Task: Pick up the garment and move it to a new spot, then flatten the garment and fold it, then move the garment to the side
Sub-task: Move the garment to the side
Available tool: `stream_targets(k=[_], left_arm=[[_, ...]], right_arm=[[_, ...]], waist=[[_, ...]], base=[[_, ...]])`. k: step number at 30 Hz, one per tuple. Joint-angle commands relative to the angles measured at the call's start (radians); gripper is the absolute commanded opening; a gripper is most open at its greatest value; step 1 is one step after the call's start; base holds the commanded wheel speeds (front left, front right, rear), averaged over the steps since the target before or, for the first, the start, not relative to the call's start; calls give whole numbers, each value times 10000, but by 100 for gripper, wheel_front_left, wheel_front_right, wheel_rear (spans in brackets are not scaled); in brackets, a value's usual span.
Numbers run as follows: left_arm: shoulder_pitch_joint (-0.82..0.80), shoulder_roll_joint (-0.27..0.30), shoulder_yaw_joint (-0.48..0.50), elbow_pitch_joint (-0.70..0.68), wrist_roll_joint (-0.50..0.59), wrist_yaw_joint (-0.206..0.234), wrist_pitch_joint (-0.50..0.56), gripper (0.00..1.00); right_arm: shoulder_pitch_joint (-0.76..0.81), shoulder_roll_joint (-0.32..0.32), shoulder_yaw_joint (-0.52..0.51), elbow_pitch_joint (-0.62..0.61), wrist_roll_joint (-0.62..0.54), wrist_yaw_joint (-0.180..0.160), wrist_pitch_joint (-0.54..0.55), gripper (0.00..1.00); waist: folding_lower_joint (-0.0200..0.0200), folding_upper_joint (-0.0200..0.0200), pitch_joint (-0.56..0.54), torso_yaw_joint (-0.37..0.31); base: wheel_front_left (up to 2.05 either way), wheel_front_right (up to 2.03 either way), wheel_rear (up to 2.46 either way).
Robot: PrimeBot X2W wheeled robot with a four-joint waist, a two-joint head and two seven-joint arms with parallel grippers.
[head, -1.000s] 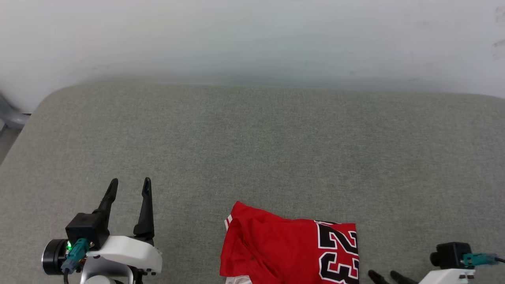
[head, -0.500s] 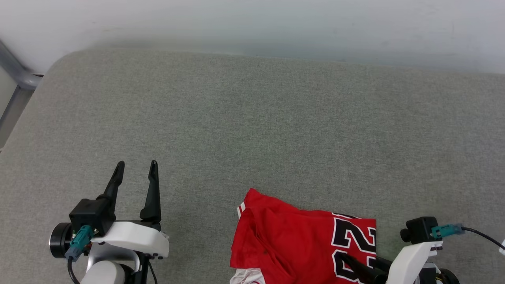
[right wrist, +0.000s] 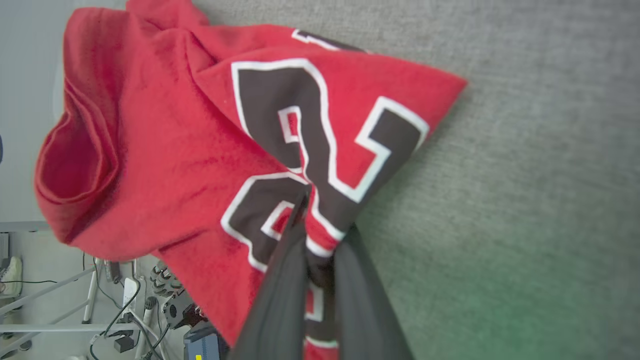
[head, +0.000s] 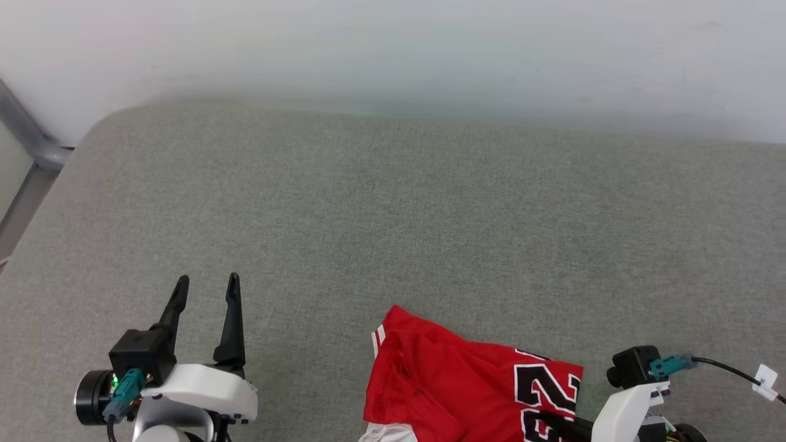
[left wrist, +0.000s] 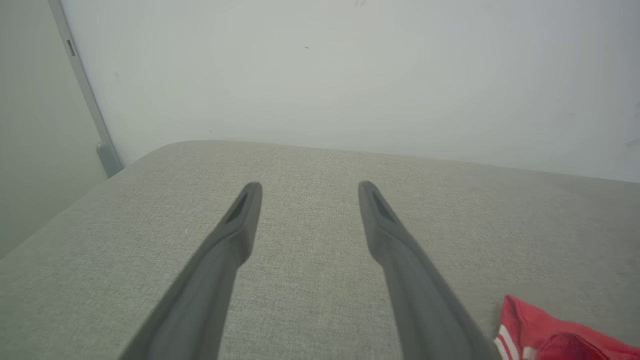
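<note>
Garment (head: pixel 454 393), a red sports jersey of soft matte fabric with a black, white-outlined number print (head: pixel 546 393), lies crumpled at the near edge of the flat grey-green woven fabric surface (head: pixel 393 215), right of centre in the head view. Striped red-and-white trim shows at its left corner and a white panel at the bottom edge. My right gripper (head: pixel 556 425) reaches in from the lower right, dark fingers lying on the number print, white wrist housing just beside the jersey's right edge. My left gripper (head: pixel 207 279) sits at the lower left, well apart from the garment, its two long dark fingers spread wide with nothing between them. A plain white wall (head: pixel 393 49) runs behind the surface, and a grey metal bar (head: pixel 24 141) stands at the far left.

Left wrist view: left gripper (left wrist: pixel 310 186) splayed wide over bare surface, empty. A red corner of the garment (left wrist: pixel 550 342) with striped trim peeks in at the lower right, off to the side of the right-hand finger, not touching it.

Right wrist view: right gripper (right wrist: pixel 322 225) pinched narrow on a bunched fold of the garment (right wrist: pixel 165 150), right at the lower part of the number print (right wrist: pixel 310 125). Fabric is squeezed between both fingers. The rest of the jersey spreads up and left from the grip, rumpled; bare surface lies to the right.
</note>
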Motion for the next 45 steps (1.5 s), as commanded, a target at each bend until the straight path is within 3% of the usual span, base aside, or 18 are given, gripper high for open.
stream_targets(k=[1, 7, 12, 18, 25, 35, 45], left_arm=[[163, -12, 37, -3, 87, -50, -46, 100], [609, 37, 111, -202, 134, 10, -39, 100], [714, -94, 143, -527, 154, 67, -36, 100], [423, -7, 118, -898, 286, 47, -36, 100], [-335, 412, -11, -1527, 694, -4, 245, 100], [-1727, 1220, -82, -3020, 1330, -134, 1185, 100], [-2799, 1766, -180, -4402, 1712, -312, 1968, 100]], right_arm=[[-54, -202, 47, 19, -86, -19, -38, 0], [-373, -781, 182, -506, -445, -14, -8, 0], [-817, -1647, 137, -1042, -1038, -17, 362, 0], [-1644, -2183, -82, -1481, -1486, -16, 642, 0], [-2969, -2210, -441, -832, -1549, -16, 391, 0], [-5013, -2324, -1642, 974, -2073, -14, -308, 0], [-6454, -2580, -3328, 2460, -2338, -16, -1196, 0]], waist=[[-1, 0, -496, -349], [-1, 0, -1033, -1260], [-1, 0, -947, -2237], [-1, 0, -189, -3525], [-1, 0, 1191, -4675], [-1, 0, 3355, -5207], [-1, 0, 5221, -4937]], base=[[0, 0, 0], [0, 0, 0], [0, 0, 0], [0, 0, 0], [0, 0, 0], [0, 0, 0], [0, 0, 0]])
